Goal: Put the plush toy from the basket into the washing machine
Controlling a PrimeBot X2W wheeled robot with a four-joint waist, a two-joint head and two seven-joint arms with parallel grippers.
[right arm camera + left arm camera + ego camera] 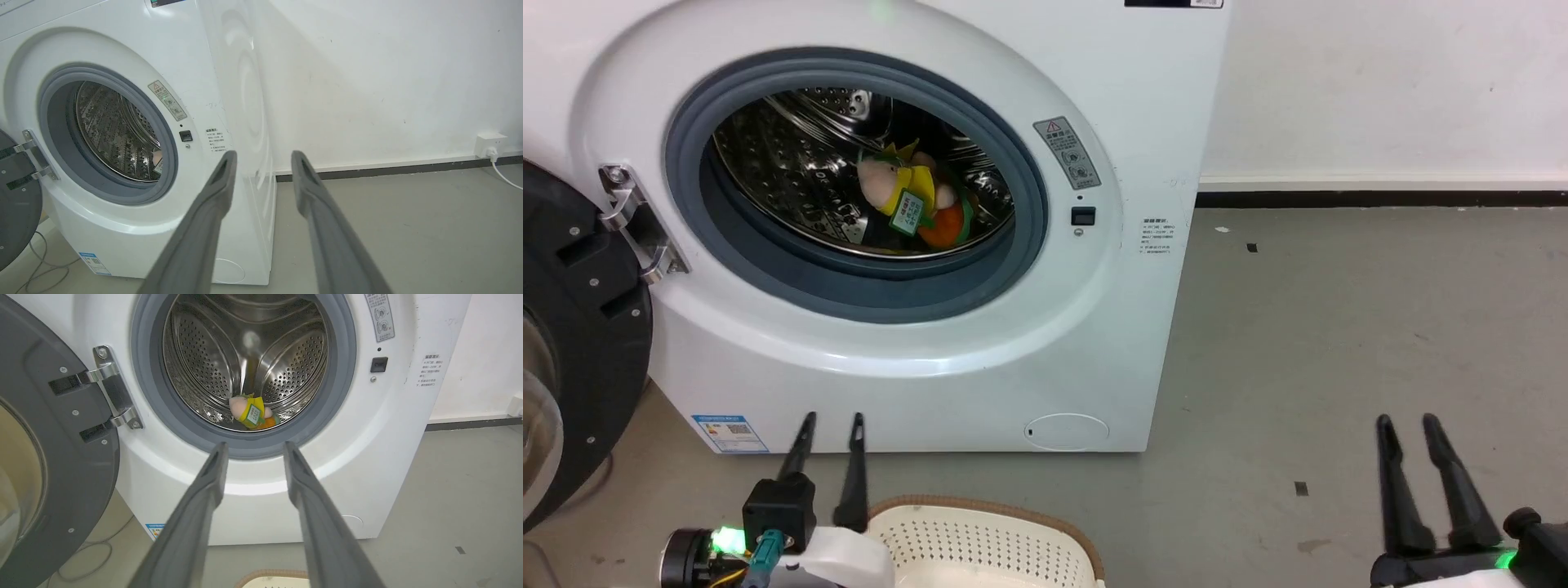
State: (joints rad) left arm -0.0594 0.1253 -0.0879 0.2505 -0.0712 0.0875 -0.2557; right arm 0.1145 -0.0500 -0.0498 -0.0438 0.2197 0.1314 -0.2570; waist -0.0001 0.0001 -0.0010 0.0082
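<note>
Our plush toy (920,204) lies inside the washing machine (1094,327), low in the shiny drum and near the front. Our left gripper (833,418) has its fingers apart and holds nothing, and our right gripper (1407,420) is the same. The left one sits just beside the basket (980,539), so a quick swing could knock the basket. The black door (580,327) hangs wide open on the left. If we push it shut, the toy could slide to the grey ring (1029,237) and get pinched. We think the job looks done.
</note>
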